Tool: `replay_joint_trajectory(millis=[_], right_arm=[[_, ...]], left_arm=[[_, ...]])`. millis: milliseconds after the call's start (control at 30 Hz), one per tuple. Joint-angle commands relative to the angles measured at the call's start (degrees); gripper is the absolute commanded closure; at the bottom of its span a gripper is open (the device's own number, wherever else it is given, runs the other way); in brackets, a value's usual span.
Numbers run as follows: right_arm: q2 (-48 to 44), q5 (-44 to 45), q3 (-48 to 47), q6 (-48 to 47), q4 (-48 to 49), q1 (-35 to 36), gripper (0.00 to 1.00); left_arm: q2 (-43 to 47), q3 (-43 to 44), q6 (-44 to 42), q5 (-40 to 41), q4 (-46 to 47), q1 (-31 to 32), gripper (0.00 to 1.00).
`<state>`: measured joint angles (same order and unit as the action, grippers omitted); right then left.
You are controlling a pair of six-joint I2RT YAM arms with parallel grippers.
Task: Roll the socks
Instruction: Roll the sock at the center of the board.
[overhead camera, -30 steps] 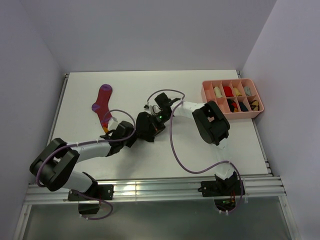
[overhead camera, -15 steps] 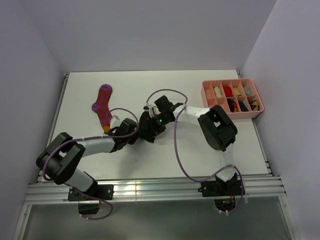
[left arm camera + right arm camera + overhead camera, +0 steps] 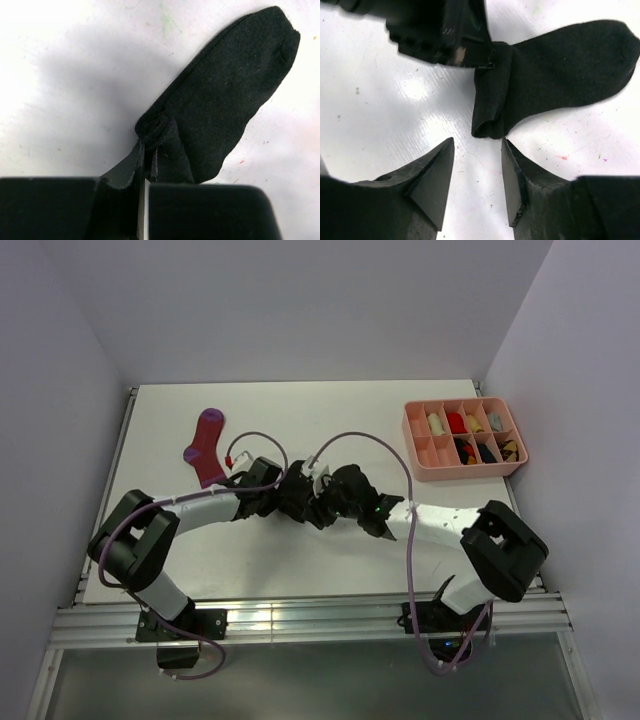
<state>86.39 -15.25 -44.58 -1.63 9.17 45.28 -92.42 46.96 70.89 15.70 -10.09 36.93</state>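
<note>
One black sock [image 3: 225,95], speckled white table [image 3: 330,405]

Ankle sock [image 3: 560,75] mid-table, left claw [image 3: 147,155] on it, right claw [image 3: 477,175] beside, long sock [image 3: 206,445] behind-left, tray [image 3: 470,470] far right.

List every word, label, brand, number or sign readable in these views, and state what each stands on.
None readable. The black fabric sock, the magenta striped sock, the pink plastic compartment tray, the white table, the left gripper and the right gripper show no lettering, labels or numbers.
</note>
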Motion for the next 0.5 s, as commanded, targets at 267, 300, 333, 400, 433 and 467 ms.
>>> replay_joint_trajectory(millis=[267,300,333,400,433,467], right_arm=[[-3.0,15.2,7.1,-6.2,20.4,5.0,0.43],[-1.8,16.5,6.7,-8.1,20.3,6.3,0.40],[-1.2,18.6,6.1,-9.1,20.4,7.2,0.39],[0.4,20.0,5.6,-11.6,20.5,9.7,0.38],[1.0,20.4,4.9,-12.5,20.5,10.5,0.37],[1.5,22.3,4.7,-13.2,20.5,11.2,0.37]], left_arm=[[-5.0,5.8,-20.8,-6.6,-4.0,-5.9,1.00],[-5.2,6.1,-22.2,-7.0,-3.9,-6.1,1.00],[-5.6,6.8,-22.5,-7.4,-3.9,-6.3,1.00],[-6.0,7.5,-24.0,-8.5,-4.2,-6.5,1.00],[-6.5,8.3,-24.3,-8.7,-4.5,-6.6,1.00],[-6.6,8.4,-24.7,-8.9,-4.5,-6.6,1.00]])
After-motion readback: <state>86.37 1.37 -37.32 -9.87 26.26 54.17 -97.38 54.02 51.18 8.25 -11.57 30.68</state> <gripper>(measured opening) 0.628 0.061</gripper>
